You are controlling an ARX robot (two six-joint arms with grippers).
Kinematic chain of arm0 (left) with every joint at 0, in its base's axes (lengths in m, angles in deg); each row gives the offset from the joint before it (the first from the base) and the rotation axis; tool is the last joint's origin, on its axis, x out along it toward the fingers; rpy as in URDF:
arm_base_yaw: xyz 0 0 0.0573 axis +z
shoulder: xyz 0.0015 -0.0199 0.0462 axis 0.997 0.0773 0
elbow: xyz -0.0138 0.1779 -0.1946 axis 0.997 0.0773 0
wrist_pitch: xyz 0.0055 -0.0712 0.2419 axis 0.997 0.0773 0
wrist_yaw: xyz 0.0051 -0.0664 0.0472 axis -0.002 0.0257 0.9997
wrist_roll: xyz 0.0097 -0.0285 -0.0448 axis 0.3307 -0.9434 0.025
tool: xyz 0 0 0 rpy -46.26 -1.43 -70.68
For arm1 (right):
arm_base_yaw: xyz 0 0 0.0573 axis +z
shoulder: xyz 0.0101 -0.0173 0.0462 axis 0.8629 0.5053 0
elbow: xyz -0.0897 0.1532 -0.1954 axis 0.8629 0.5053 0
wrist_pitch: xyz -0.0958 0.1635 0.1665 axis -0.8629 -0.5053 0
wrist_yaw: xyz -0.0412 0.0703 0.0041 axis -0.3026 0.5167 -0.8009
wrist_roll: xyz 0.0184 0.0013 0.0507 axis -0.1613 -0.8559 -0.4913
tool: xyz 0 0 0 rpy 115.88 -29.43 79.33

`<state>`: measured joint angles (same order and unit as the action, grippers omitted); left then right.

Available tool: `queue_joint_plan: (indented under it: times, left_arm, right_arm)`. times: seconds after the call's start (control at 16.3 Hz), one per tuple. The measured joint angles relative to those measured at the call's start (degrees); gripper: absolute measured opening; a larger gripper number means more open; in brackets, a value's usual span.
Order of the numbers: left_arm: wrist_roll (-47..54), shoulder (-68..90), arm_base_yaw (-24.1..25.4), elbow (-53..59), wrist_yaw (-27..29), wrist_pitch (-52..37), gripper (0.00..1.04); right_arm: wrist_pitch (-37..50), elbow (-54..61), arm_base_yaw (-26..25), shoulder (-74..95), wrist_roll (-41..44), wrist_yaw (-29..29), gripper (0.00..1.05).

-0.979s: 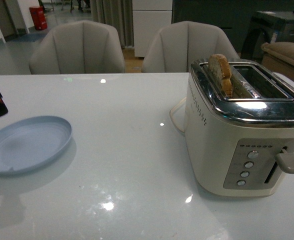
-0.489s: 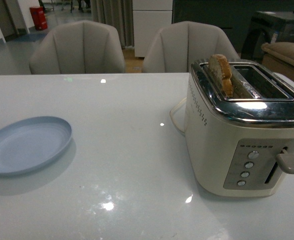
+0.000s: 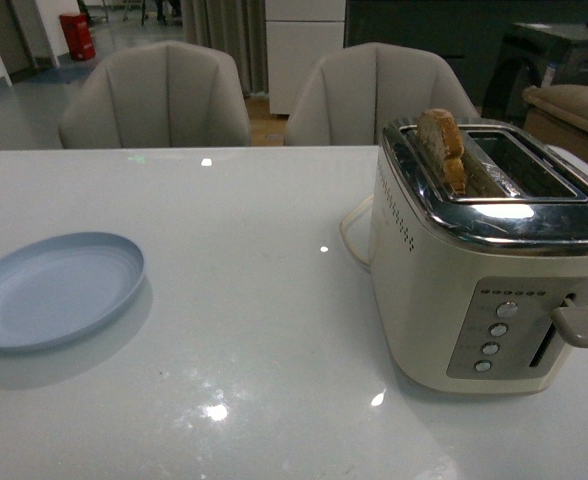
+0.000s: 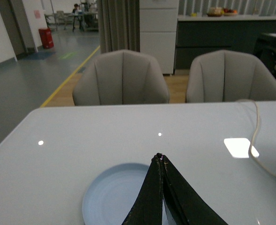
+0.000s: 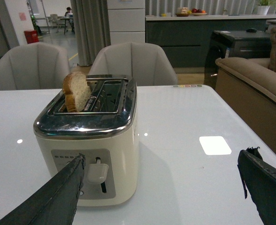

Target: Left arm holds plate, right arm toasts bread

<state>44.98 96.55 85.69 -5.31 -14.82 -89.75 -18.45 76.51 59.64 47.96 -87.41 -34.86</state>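
Front view, near to far: white glossy desk fills lower frame w/ light glints. Cream toaster sits at lower right, chrome top, lever and four round buttons on the near face. Bread stands upright in the toaster slot nearer frame center, top half sticking out; 2nd slot beside it shows only its metal walls. White cord loops on the desk just left of the toaster. Plate lies flat at left-center of frame, well apart from toaster. No arm visible in this view. Behind the desk, two grey chairs across upper frame; red bin upper left corner.

Left wrist view: left arm at bottom center, black fingers pressed together to a point, nothing between them. Tip sits above the plate's rim area; not touching it. Desk and chairs beyond.

Right wrist view: right arm w/ fingers spread wide, one at lower left corner of frame, the other at lower right, holding nothing. Toaster at left-center, in front of the fingers; left-hand finger overlaps its front panel in the pic. Bread upright in slot. Sofa at far right.
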Motion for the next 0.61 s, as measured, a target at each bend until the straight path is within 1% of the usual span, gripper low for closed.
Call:
queue_joint_plan:
  times: [0.12,0.31,0.61]
  left_arm:
    - [0.04,-0.70,-0.04,1.64,0.00,0.00,0.02]
    - [0.04,-6.60,-0.13,6.51,-0.02,-0.28,0.02]
    - [0.04,-15.39,-0.13,12.13,-0.02,3.32,0.02]
  right_arm:
    - [-0.02,0.00,0.00,0.00,0.00,0.00,0.98]
    - [0.00,0.00,0.00,0.00,0.00,0.00,0.98]
    - [-0.02,0.00,0.00,0.00,-0.02,0.00,0.98]
